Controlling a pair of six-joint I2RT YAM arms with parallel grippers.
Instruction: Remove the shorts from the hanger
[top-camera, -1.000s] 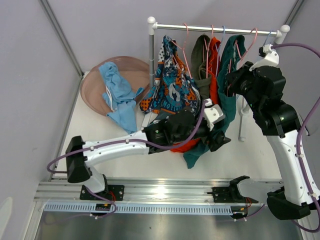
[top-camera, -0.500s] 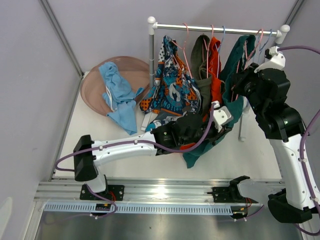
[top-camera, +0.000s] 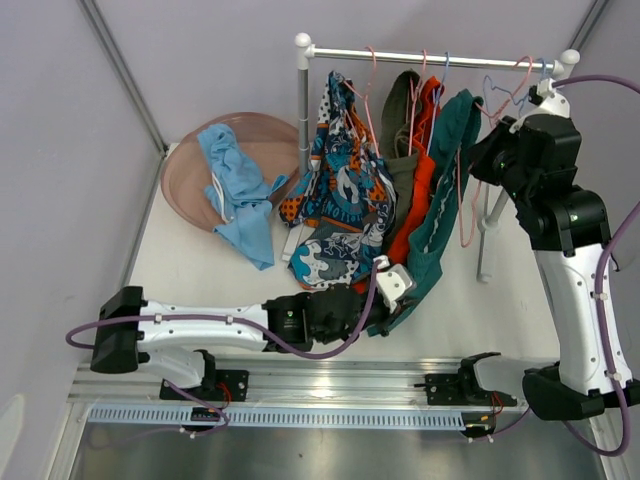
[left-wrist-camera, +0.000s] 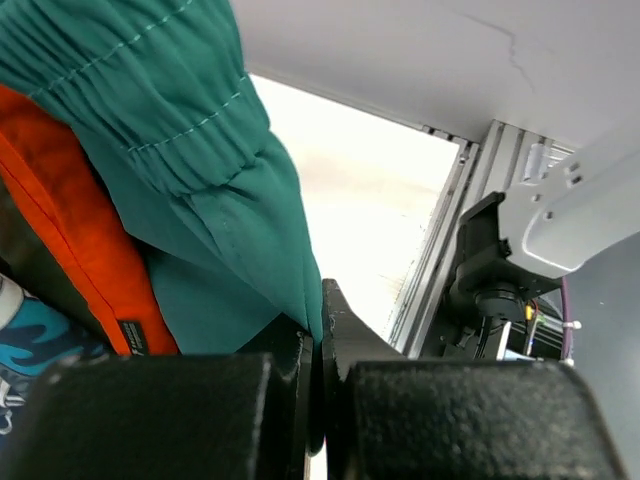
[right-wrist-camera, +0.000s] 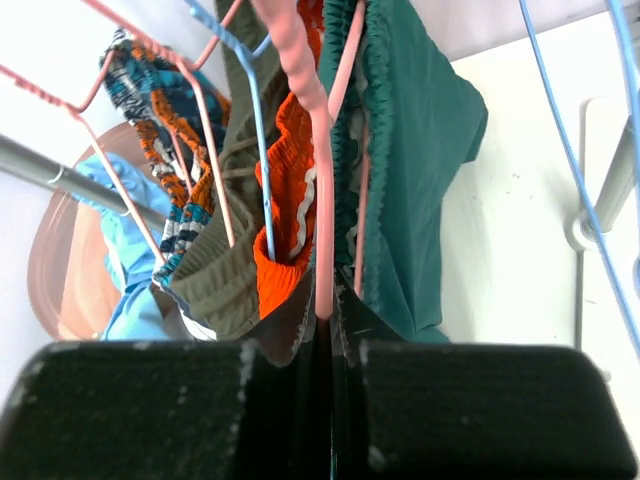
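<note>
The dark teal shorts hang stretched from a pink hanger down toward the table's near edge. My left gripper is shut on their lower hem; in the left wrist view the teal cloth is pinched between the jaws. My right gripper is shut on the pink hanger's wire, jaws tight around it. Orange shorts, olive shorts and printed shorts hang on the rail. Light blue shorts lie in the basin.
A pink basin sits at the back left. The rack's left post and right post stand on the table. A blue hanger holds the orange shorts. The arms' metal rail runs along the near edge.
My left gripper shut on the teal shorts' hem and drew back toward the near edge, pulling the cloth taut. The right gripper stayed near the rail with the pink hanger.
</note>
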